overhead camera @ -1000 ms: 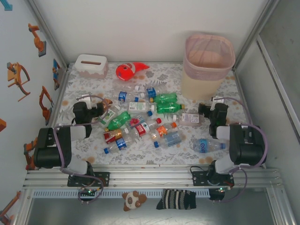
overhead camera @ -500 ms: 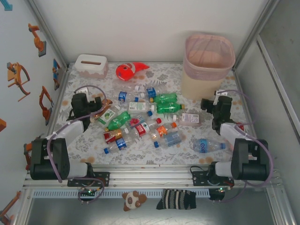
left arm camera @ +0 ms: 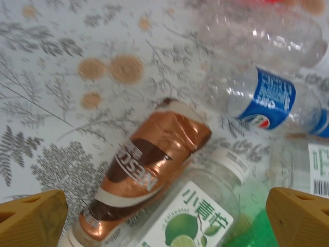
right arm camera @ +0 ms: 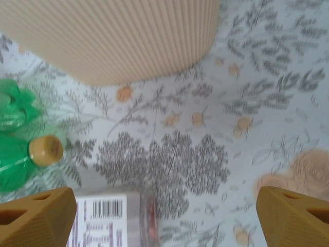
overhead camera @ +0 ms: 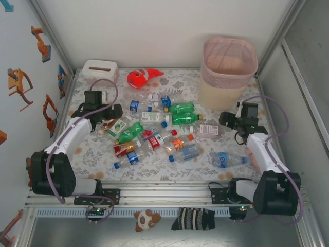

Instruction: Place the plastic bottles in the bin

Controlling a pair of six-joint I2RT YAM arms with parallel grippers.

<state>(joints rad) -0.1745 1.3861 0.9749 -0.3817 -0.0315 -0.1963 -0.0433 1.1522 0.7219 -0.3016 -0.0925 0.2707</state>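
Several plastic bottles (overhead camera: 154, 135) lie in a heap mid-table, and one with a blue label (overhead camera: 224, 159) lies apart at the front right. The beige bin (overhead camera: 229, 72) with its pink liner stands at the back right. My left gripper (overhead camera: 108, 119) hangs open over the heap's left edge. Below it lie a copper-labelled bottle (left arm camera: 149, 164) and a lime-labelled bottle (left arm camera: 205, 218), between the fingertips (left arm camera: 31, 218). My right gripper (overhead camera: 226, 122) is open just in front of the bin wall (right arm camera: 113, 36). A barcode-labelled bottle (right arm camera: 103, 221) lies by its left finger (right arm camera: 36, 218), untouched.
A white tissue box (overhead camera: 99, 71) and a red-orange fish toy (overhead camera: 141, 77) sit along the back edge. A green bottle with an orange cap (right arm camera: 46, 149) lies left of the right gripper. White walls close in the table on three sides.
Both arms have unfolded and reached away from their bases. The left gripper moved back over the heap's left edge, and the right gripper rose near the bin's foot. No bottle has shifted.
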